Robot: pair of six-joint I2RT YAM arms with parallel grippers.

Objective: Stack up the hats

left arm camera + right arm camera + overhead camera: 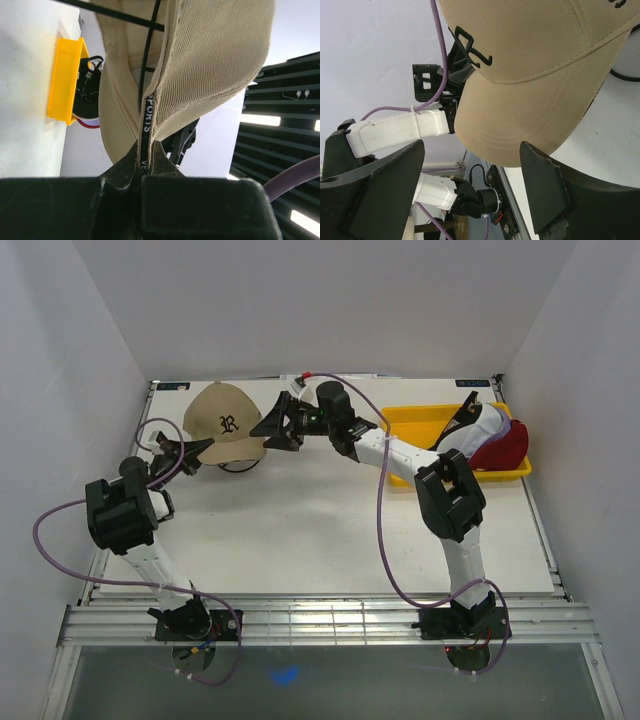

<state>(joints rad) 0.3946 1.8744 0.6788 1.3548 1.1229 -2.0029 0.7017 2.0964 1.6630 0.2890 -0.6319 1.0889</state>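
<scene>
White walls box in a white table (330, 530). Left pincer (146, 156) clamps the edge of the ribbed tan cap (225, 418); right pincer (472, 150) gapes wide at its curved brim.

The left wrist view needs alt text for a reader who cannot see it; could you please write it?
The left tool is shut on the rim of a tan cap, whose ribbed fabric fills the upper frame. A yellow tray sits at the left.
</scene>
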